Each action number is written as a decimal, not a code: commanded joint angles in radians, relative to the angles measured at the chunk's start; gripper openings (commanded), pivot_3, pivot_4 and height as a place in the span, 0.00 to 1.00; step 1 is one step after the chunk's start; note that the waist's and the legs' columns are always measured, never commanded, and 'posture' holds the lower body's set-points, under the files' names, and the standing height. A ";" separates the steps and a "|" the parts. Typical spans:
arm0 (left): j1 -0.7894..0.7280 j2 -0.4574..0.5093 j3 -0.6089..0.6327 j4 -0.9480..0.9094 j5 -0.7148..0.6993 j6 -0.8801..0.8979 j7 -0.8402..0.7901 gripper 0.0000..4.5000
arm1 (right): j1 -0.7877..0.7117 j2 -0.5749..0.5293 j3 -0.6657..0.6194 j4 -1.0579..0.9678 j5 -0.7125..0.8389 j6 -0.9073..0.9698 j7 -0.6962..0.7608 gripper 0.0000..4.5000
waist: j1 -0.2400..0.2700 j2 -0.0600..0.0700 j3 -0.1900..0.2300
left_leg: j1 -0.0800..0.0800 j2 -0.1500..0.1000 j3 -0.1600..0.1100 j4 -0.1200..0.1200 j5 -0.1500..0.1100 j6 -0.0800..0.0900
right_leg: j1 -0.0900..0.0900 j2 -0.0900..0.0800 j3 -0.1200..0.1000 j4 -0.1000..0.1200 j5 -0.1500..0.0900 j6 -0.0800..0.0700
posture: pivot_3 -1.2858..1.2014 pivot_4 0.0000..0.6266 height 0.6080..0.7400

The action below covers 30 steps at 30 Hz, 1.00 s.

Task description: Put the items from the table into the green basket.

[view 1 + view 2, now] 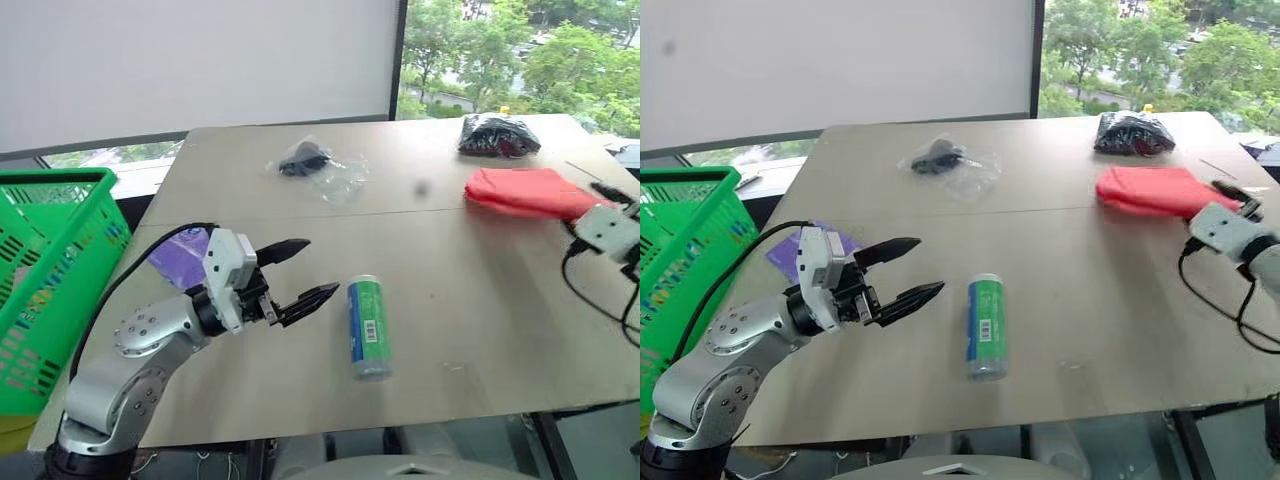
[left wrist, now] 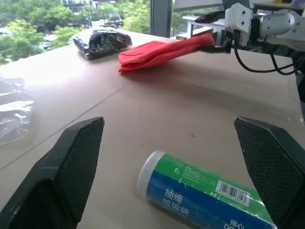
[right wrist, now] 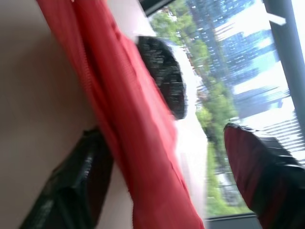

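Observation:
My left gripper (image 1: 320,267) hovers open and level over the table (image 1: 480,300), its fingers pointing at a green-blue barcoded cylinder (image 1: 368,326) that lies on its side just beyond them. Behind that arm lies a purple tissue pack (image 1: 180,255). At the table's right edge, my right gripper (image 3: 167,181) stands open with the end of the red pouch (image 1: 525,190) between its spread fingers. A clear bag with a black object (image 1: 315,162) and a black bag (image 1: 498,136) lie farther back. The green basket (image 1: 55,180) stands off the table's left side.
A black cable (image 1: 600,290) loops over the table's right edge by the right arm. Behind the far edge are a window and a white blind. Bare tabletop stretches between the cylinder and the red pouch.

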 commanded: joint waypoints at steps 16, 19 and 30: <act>0.070 -0.003 0.103 0.141 0.442 -0.031 0.364 1.00 | -0.028 0.078 -0.038 -1.008 0.998 1.198 0.488 0.96 | 0.049 0.001 -0.001 | -0.001 0.000 -0.008 0.001 0.000 0.000 | -0.003 0.000 -0.008 -0.002 0.001 0.001 | 0.52 0.04 1.00; 0.063 0.002 0.085 0.205 0.491 -0.045 0.357 1.00 | -0.059 0.101 -0.010 -1.049 0.984 1.226 0.489 0.96 | 0.065 0.000 -0.001 | -0.002 0.000 -0.009 0.000 -0.001 0.000 | -0.004 -0.001 -0.009 -0.003 0.001 0.000 | 0.52 0.04 1.00; -0.006 0.022 -0.005 0.414 0.602 -0.095 0.278 1.00 | -0.022 0.154 0.005 -1.135 0.936 1.240 0.455 0.96 | 0.086 -0.003 -0.005 | -0.018 -0.004 -0.012 0.003 -0.001 0.001 | -0.019 -0.010 -0.015 -0.001 0.002 0.001 | 0.50 0.04 1.00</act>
